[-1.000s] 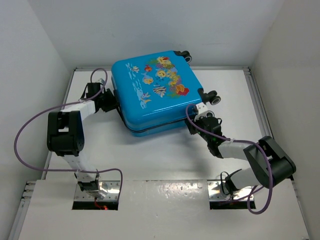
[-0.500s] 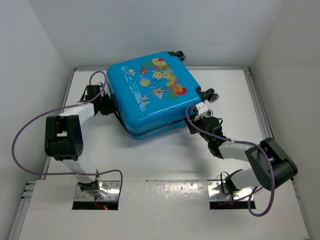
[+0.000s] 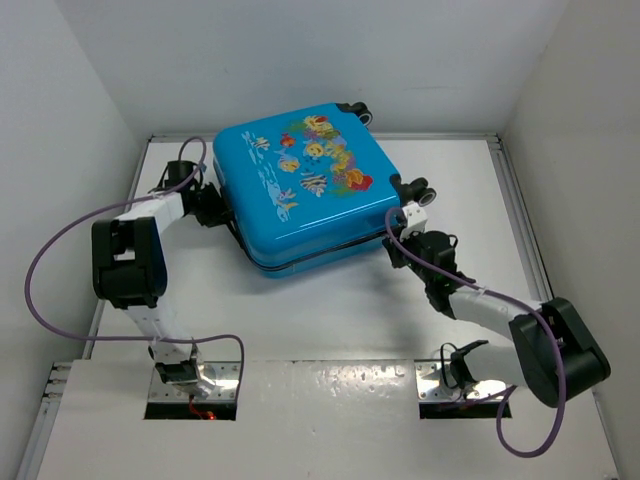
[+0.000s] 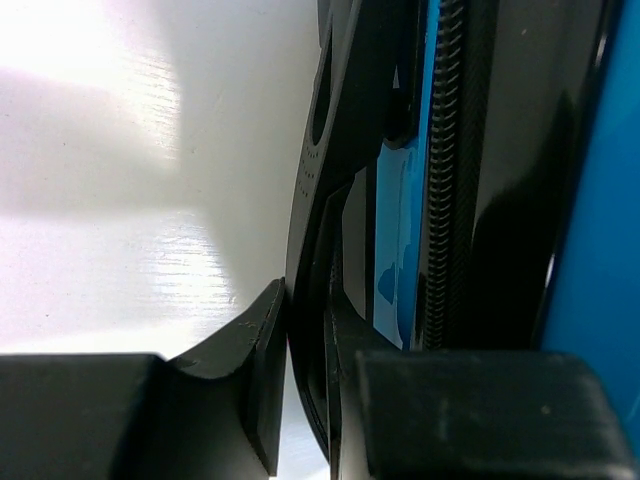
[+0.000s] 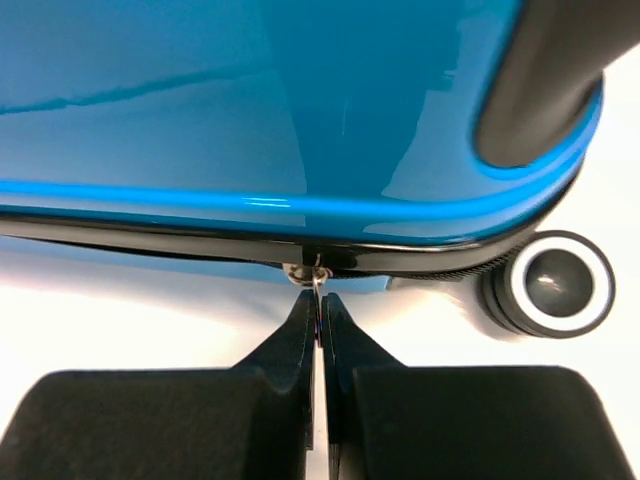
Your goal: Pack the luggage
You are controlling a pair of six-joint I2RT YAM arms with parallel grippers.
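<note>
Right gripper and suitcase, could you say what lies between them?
Only the metal zipper pull, pinched by the right gripper at the suitcase seam; right wrist view.

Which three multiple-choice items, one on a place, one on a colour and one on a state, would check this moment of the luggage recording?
1. Where is the right pincer?
A. At the seam of the luggage, near a wheel
B. Above the middle of the lid
C. Drawn back beside its own base

2. What colour is the luggage shell?
A. Red
B. Bright blue
C. Grey

3. What state is the right pincer in?
A. Wide open
B. Shut on nothing
C. Shut on the zipper pull

Answers:
1 A: the right wrist view shows its tips at the black seam, with the wheel off to one side.
2 B: the shell is blue in every view.
3 C: the metal tab sits pinched between the closed tips.
</note>
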